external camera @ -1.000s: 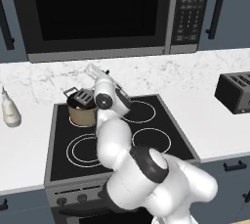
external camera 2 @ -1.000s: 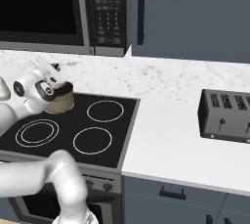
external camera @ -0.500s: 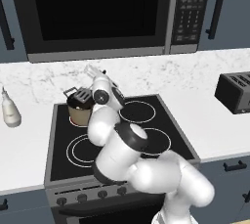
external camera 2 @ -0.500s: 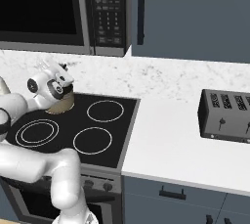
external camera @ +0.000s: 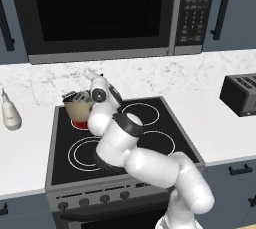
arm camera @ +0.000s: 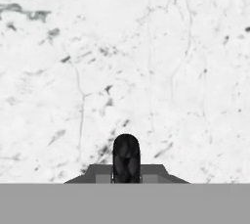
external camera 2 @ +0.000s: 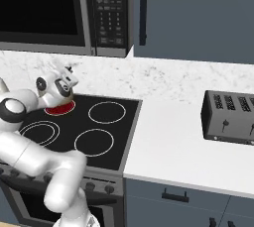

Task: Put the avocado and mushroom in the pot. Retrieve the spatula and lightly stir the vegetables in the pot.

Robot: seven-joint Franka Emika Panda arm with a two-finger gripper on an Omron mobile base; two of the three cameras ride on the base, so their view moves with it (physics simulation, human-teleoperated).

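Observation:
The tan pot [external camera: 77, 109] with its dark rim is tipped and lifted off the back-left burner, which glows red [external camera 2: 60, 107]. My gripper [external camera: 91, 76] hangs just right of the pot, above its rim, and points up and back toward the marble wall [arm camera: 122, 61]. In the right base view the gripper [external camera 2: 66, 70] sits in front of the pot. In the hand view the gripper [arm camera: 126, 158] is shut on the spatula's black handle. The spatula sticks up out of the pot; the avocado and mushroom are out of view. The pot's inside is hidden.
A black toaster [external camera: 240, 93] [external camera 2: 230, 117] stands on the counter to the right. A white bottle [external camera: 9, 114] stands on the left counter. The microwave [external camera: 100, 13] hangs low over the black cooktop [external camera: 150, 138]. My own arm bends over the front burners.
The arm's elbow and lower links have swung round while the hand stayed beside the pot, turning slightly. The pot has been lifted and tipped and the gripper has stayed shut.

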